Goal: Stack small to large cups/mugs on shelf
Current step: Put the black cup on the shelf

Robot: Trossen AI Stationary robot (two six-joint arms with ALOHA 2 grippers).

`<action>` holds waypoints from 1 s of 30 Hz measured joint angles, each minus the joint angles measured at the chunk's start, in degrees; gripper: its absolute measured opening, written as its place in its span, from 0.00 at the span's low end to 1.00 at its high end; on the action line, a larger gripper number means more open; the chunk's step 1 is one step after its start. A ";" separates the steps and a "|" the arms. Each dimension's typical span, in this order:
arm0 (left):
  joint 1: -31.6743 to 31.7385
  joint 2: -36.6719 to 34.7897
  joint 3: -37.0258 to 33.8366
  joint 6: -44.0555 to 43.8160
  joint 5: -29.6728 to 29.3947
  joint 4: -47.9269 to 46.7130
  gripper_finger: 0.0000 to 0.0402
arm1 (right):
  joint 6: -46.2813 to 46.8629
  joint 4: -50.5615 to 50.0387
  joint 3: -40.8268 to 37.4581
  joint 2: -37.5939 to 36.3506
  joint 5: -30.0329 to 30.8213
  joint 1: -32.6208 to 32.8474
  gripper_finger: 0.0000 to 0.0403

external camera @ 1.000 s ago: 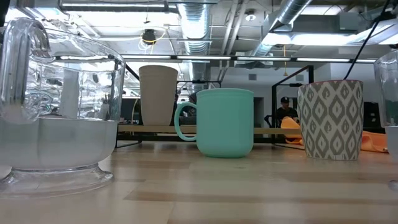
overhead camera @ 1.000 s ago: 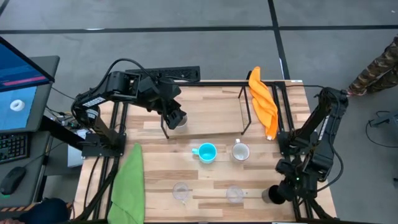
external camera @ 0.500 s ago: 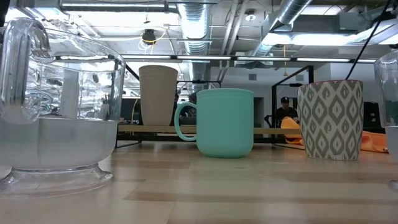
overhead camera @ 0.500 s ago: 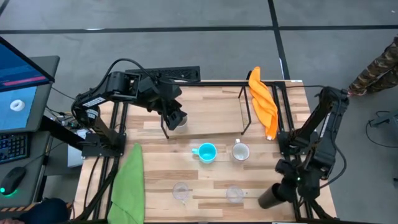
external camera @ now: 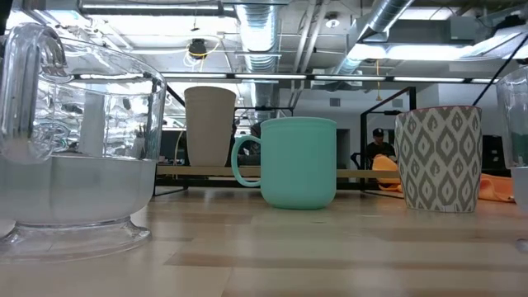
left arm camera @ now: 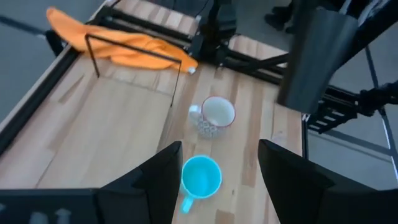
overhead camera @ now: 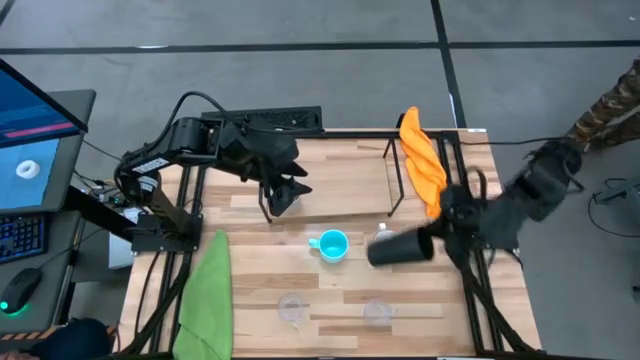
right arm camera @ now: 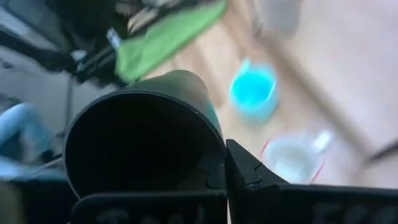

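Light-wood tabletop (overhead camera: pixel 330 300) seen from above, with a green cloth (overhead camera: pixel 205 295) at its left edge and an orange cloth (overhead camera: pixel 424 165) draped near the far right corner. Shelf (overhead camera: pixel 330 180): a low board with thin black wire uprights at both ends, lying across the far half of the table. Left gripper (overhead camera: pixel 283 193) hangs over the shelf's left end with its fingers (left arm camera: pixel 152 177) half open and nothing between them; the left wrist view looks down between them at the blue mug (left arm camera: pixel 200 177) and the patterned white mug (left arm camera: pixel 213 116). Grey-beige cup (external camera: pixel 209 125) stands upright on the shelf in the low view; from above it is hidden beneath the left gripper. Blue mug and white mug (overhead camera: pixel 382 235) stand side by side near the table's middle, apart from one another. Two clear glasses (overhead camera: pixel 291 309) (overhead camera: pixel 377 313) stand near the front edge, well apart. Right gripper (overhead camera: pixel 440 237) is closed on the black cup (overhead camera: pixel 398 247), which is lifted off the table and tilted onto its side, its open mouth facing the wrist camera (right arm camera: pixel 140 149); from above it partly overlaps the white mug.
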 joint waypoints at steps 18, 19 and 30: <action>-3.93 4.58 -0.04 6.89 6.83 10.93 0.85 | -38.28 9.84 13.83 14.18 -20.90 -25.71 0.02; -3.93 4.87 -0.06 6.86 6.86 10.08 0.86 | -38.82 9.63 14.09 14.85 -21.15 -25.89 0.02; -3.80 8.76 0.04 5.60 11.88 9.18 0.87 | -43.22 14.39 15.12 18.19 -22.41 -26.92 0.02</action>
